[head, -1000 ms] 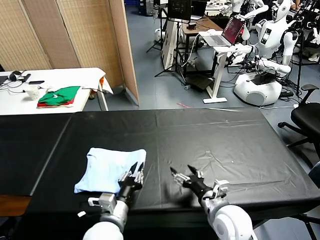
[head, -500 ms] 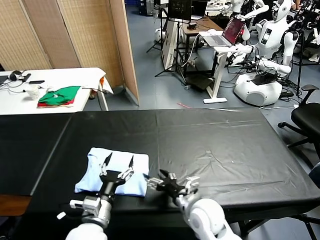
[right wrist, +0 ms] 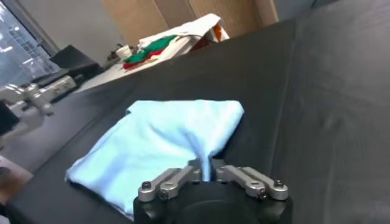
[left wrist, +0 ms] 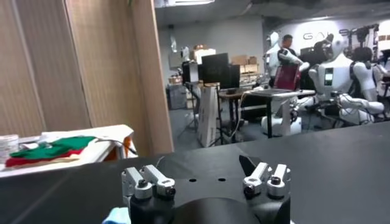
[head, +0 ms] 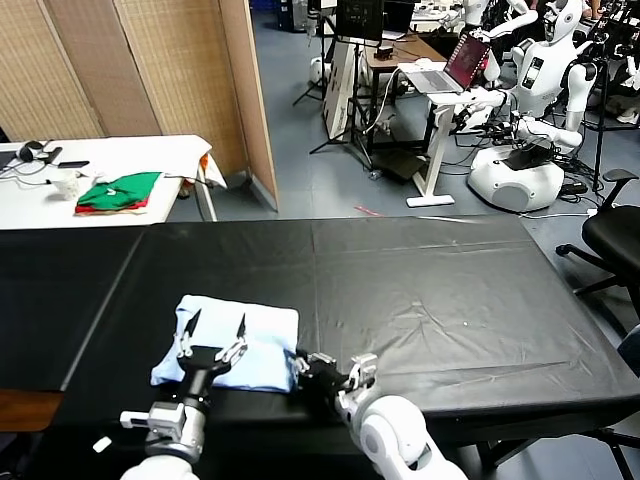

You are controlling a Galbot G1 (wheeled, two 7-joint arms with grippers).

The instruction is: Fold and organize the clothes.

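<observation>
The clothes (head: 270, 342), a pale light-blue T-shirt, lie folded on the black table (head: 430, 290) near its front left. My left gripper (head: 216, 325) hovers open over the shirt's near half, nothing between its fingers (left wrist: 265, 179). In the left wrist view a sliver of the shirt (left wrist: 116, 216) shows beside the left gripper (left wrist: 204, 176). My right gripper (head: 298, 368) is at the shirt's near right corner. In the right wrist view this gripper (right wrist: 204, 164) is closing on a raised fold of the shirt (right wrist: 164, 137).
Green and red folded garments (head: 118, 192) lie on a white side table (head: 150, 150) far left. Wooden screens (head: 150, 70) stand behind it. An office chair (head: 615, 240) is at the table's right end, with parked robots (head: 525, 150) beyond.
The left gripper opened and drew back left over the shirt. The right gripper travelled left to the shirt's near right corner and began closing on its fabric.
</observation>
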